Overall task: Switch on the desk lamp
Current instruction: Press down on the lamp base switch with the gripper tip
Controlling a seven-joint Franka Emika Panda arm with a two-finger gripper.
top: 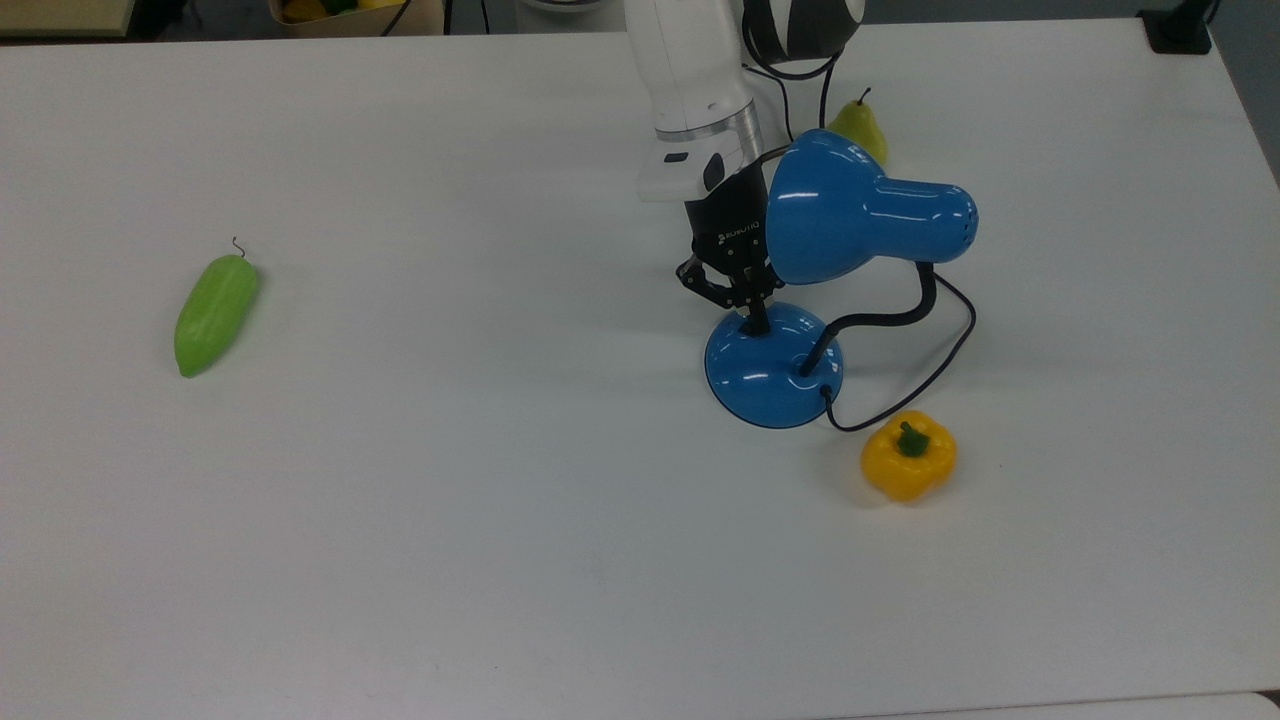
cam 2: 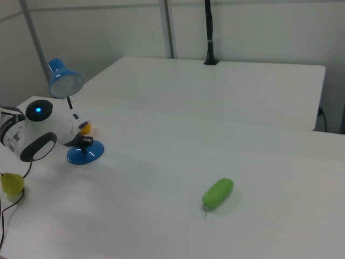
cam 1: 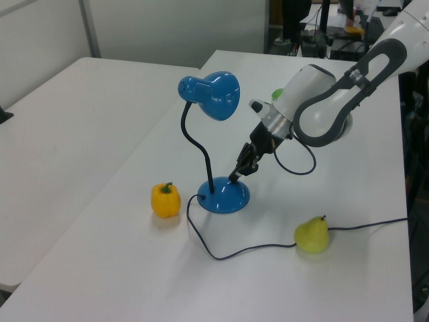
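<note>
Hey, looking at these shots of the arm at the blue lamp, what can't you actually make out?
- The switch on the desk lamp: in the top view the hand covers that spot on the base.
- Whether the tips press the base: left view, contact too small to tell around the hand.
- Where the cord ends: left view, cut off by the right edge.
- The yellow pepper: right view, mostly behind the arm.
</note>
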